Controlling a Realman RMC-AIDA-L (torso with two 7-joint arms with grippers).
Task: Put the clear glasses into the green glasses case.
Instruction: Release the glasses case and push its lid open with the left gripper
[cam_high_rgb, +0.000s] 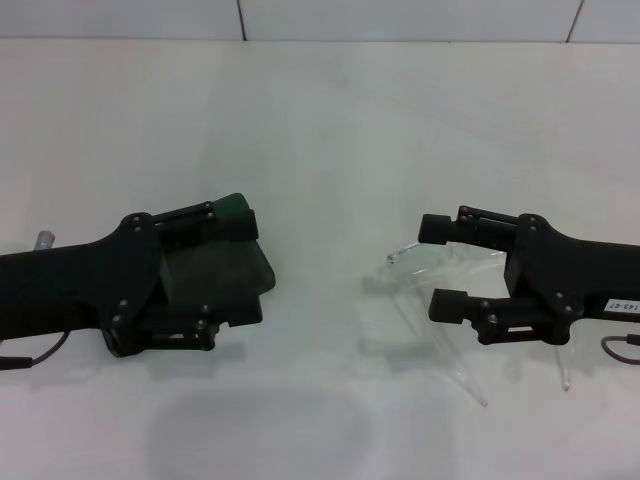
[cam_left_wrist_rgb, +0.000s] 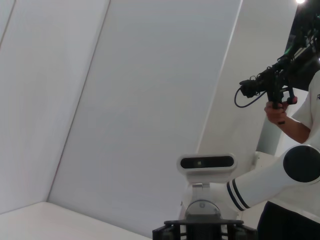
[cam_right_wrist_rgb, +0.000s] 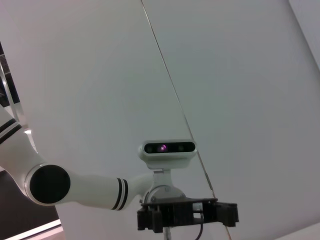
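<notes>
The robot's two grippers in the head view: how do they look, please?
Both the left gripper and the right gripper are matte black, blocky, with two flat parallel jaws and visible screws. A thin dark cable trails from the right one, which carries a small white label.

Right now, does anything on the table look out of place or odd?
Nothing looks spilled or broken. The green glasses case lies under the left gripper, the clear glasses lie unfolded on the white table, temple arms splayed, with the right gripper open well above them.
</notes>
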